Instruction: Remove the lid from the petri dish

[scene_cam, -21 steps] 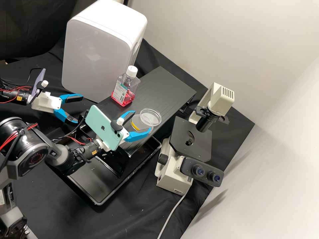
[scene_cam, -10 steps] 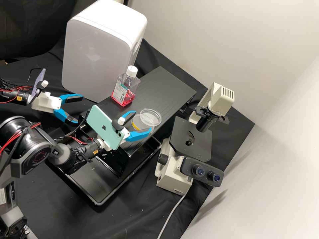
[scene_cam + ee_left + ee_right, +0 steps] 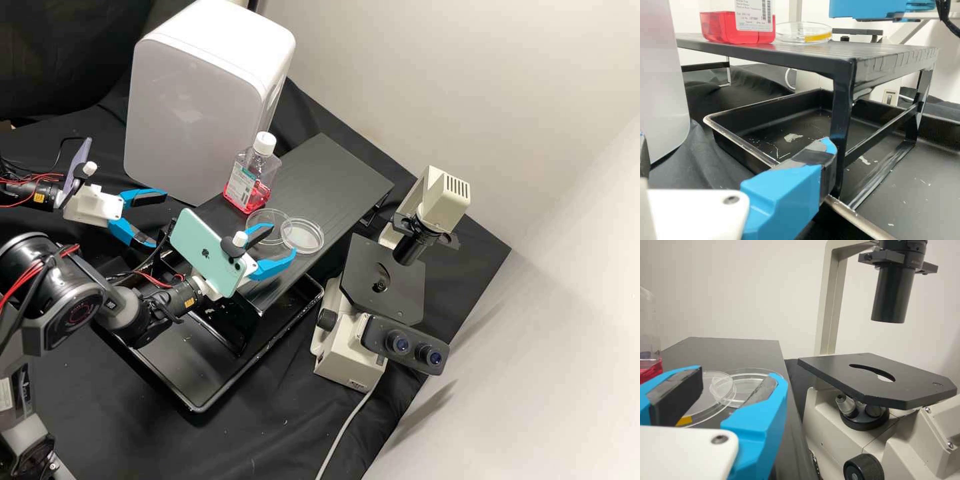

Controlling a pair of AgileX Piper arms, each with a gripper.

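Right claw [image 3: 283,240] and left claw [image 3: 160,219] open, clear yellow-marked dish half [image 3: 267,216] beside plain half [image 3: 302,235]

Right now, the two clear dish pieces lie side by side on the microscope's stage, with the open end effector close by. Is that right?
Not the stage. The high view shows the two clear dish pieces lying side by side on the raised black shelf, with the open right end effector close by.

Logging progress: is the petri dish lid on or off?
Off: one clear half lies beside the other half on the black shelf; cannot tell which is the lid.
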